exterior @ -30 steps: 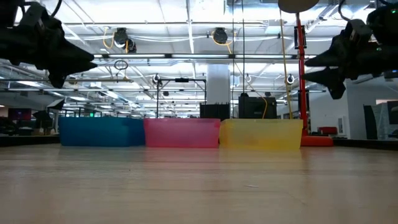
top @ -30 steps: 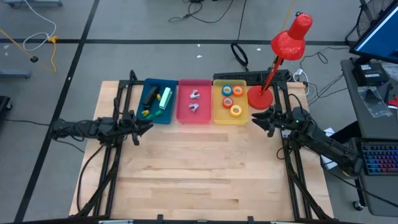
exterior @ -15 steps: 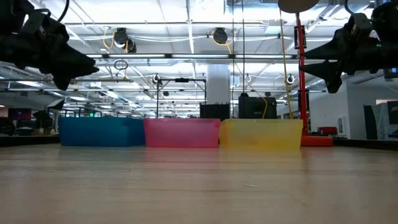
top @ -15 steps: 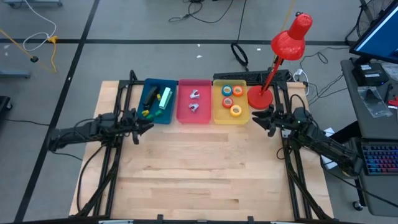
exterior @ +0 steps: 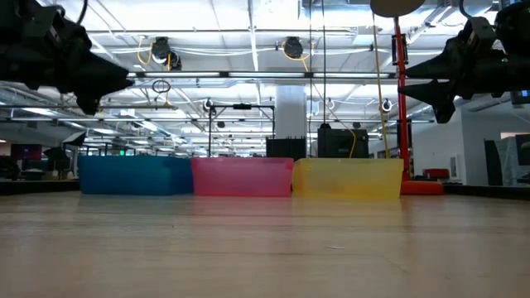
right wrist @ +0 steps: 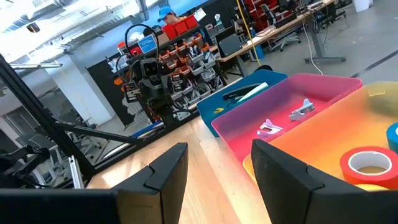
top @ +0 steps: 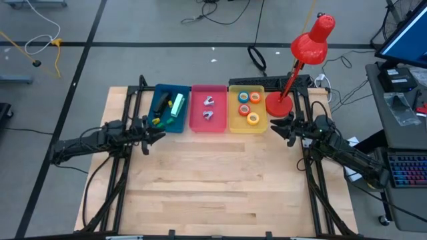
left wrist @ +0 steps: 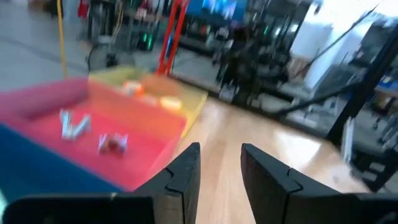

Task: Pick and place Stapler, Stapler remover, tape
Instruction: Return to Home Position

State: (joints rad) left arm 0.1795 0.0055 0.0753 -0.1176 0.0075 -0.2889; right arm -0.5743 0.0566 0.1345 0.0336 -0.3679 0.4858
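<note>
The left arm has drawn back slightly; the left claw [top: 157,135] and right claw [top: 274,130] hang open and empty over the counter [top: 220,180]. The staplers [top: 176,105] lie in the blue bin [top: 160,89], the staple removers [top: 208,109] in the red bin [top: 197,124], and the tape rolls [top: 252,118] in the yellow bin [top: 234,123].

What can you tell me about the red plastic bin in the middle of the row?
The rectangular red plastic bin is open-topped and looks slightly translucent. It sits flat on the wooden table near its far edge, close between a blue bin and a yellow bin. Two small staple removers lie inside, apart. Nothing grips it.
</note>
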